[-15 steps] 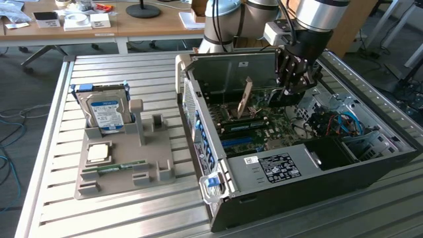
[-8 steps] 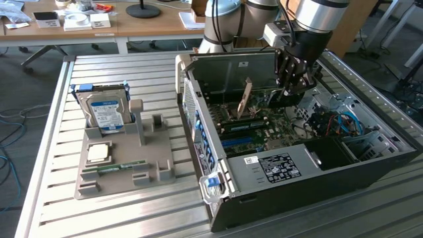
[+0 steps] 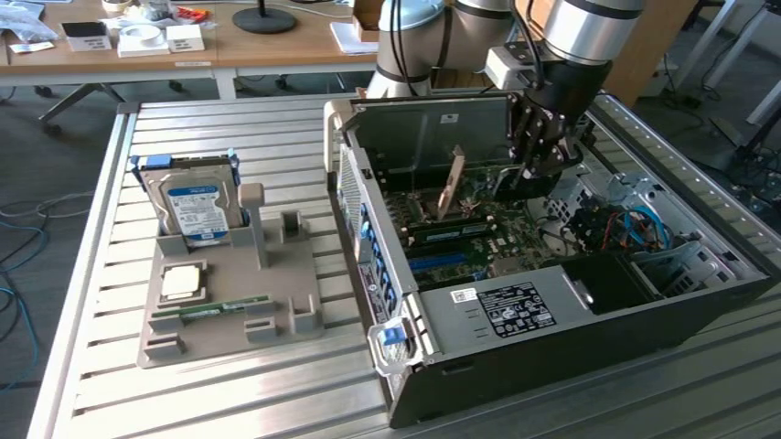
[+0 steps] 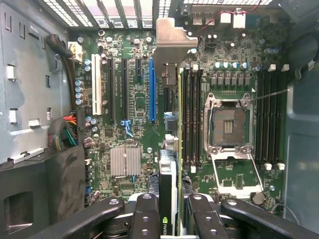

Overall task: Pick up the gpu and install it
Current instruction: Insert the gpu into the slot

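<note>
Seen edge-on in the wrist view, the gpu (image 4: 168, 174) is a thin dark card with a green logo and a silver bracket (image 4: 172, 40) at its far end. My gripper (image 4: 168, 201) is shut on it, one black finger (image 4: 145, 214) on each face. The card hangs just above the motherboard (image 4: 124, 134), beside the long blue slot (image 4: 152, 89) and over the edge of the memory slots. In the exterior view my gripper (image 3: 537, 169) reaches down into the open computer case (image 3: 586, 302) with the gpu (image 3: 488, 187) held inside.
An empty CPU socket (image 4: 229, 124) and a finned heatsink (image 4: 124, 162) sit on the board. Cable bundles (image 4: 67, 132) lie by the case wall. Outside the case, a grey fixture (image 3: 244, 311) holds a silver hard drive (image 3: 196, 206), a chip (image 3: 183, 279) and a RAM stick (image 3: 226, 306).
</note>
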Robot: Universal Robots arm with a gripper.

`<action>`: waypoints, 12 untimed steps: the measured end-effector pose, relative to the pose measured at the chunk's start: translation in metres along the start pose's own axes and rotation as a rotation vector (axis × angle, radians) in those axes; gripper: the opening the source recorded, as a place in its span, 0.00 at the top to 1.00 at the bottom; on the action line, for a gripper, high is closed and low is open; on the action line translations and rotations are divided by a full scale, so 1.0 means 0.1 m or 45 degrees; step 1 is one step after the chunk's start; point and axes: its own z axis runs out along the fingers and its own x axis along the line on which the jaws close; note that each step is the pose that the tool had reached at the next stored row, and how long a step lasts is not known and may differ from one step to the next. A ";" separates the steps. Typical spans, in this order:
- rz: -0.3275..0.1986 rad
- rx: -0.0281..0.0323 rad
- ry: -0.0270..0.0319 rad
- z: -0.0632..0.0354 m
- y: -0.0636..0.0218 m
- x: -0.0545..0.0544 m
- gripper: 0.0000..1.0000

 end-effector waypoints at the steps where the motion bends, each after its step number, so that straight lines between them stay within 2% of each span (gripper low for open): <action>1: 0.000 -0.0001 0.0000 0.000 0.000 0.00 0.73; 12: 0.000 0.0000 -0.0001 0.032 0.000 0.00 0.73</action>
